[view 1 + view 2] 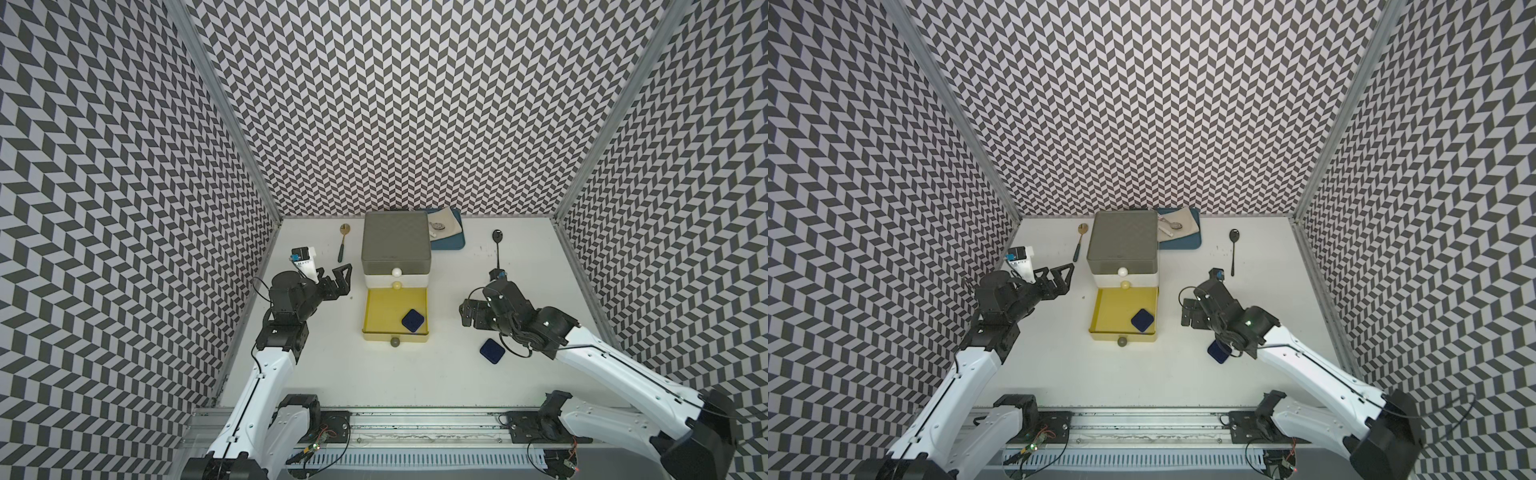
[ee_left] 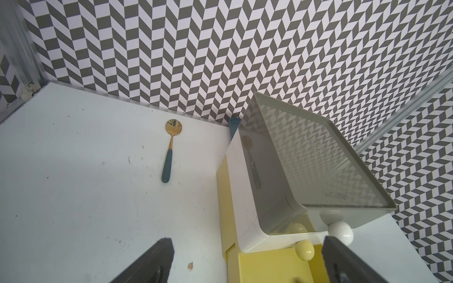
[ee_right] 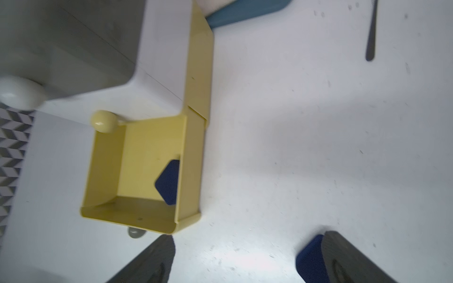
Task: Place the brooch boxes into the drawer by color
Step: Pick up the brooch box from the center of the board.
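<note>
The drawer (image 1: pixel 395 243) stands at the back middle, with its grey and white tiers pushed in. Its yellow bottom tier (image 1: pixel 382 311) is pulled out toward me. One dark blue brooch box (image 1: pixel 413 320) (image 3: pixel 169 181) lies flat in that tier's near right corner. A second dark blue brooch box (image 1: pixel 492 351) (image 1: pixel 1218 352) lies on the table to the right, partly under my right arm. My right gripper (image 1: pixel 467 318) (image 3: pixel 247 257) hovers open and empty between the drawer and this box (image 3: pixel 310 259), which sits just outside one finger. My left gripper (image 1: pixel 343 280) (image 2: pixel 247 259) is open and empty left of the drawer.
A gold spoon with a teal handle (image 1: pixel 343 243) lies left of the drawer, and a black spoon (image 1: pixel 497 245) lies at the back right. Behind the drawer's right side sits a blue tray (image 1: pixel 451 245) holding a cloth and a spoon. Patterned walls close in three sides.
</note>
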